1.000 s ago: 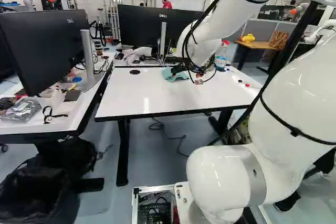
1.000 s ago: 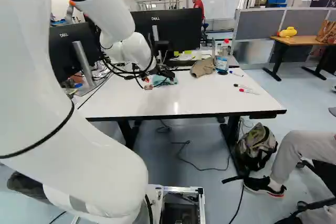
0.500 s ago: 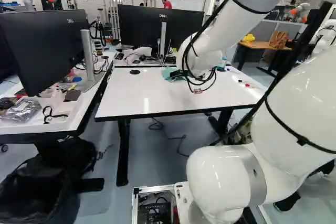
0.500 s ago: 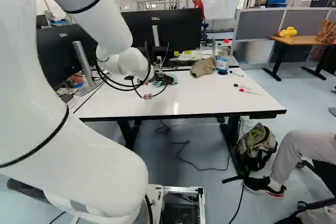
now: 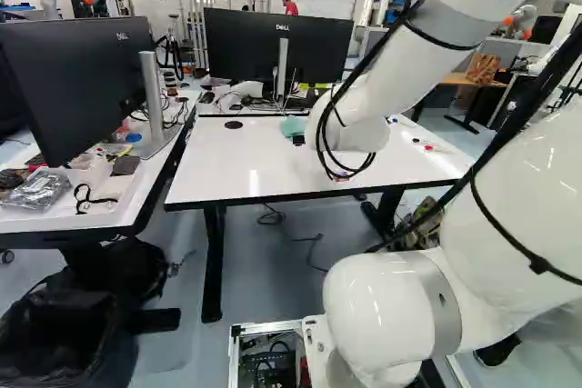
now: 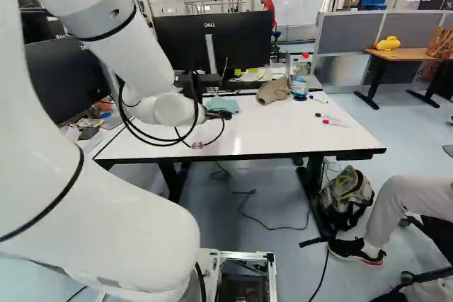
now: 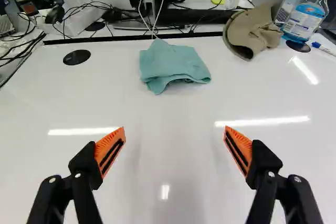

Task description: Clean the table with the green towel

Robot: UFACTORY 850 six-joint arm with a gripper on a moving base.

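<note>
Bottle (image 7: 304, 20) holds blue liquid, and the gripper (image 6: 226, 114), fingers spread open, partly hides the green towel (image 7: 172, 65) in right base view.

The glossy white surface (image 7: 157, 108) holds a rumpled green towel (image 7: 172, 65), a brown cloth (image 7: 252, 31), a bottle of blue liquid (image 7: 305, 20) and markers (image 6: 335, 124).

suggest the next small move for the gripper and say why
I'd probably ease the gripper forward toward the green towel: its fingers stand wide open with nothing between them, and the towel lies crumpled on the table just ahead, roughly in line with the gap.
</note>
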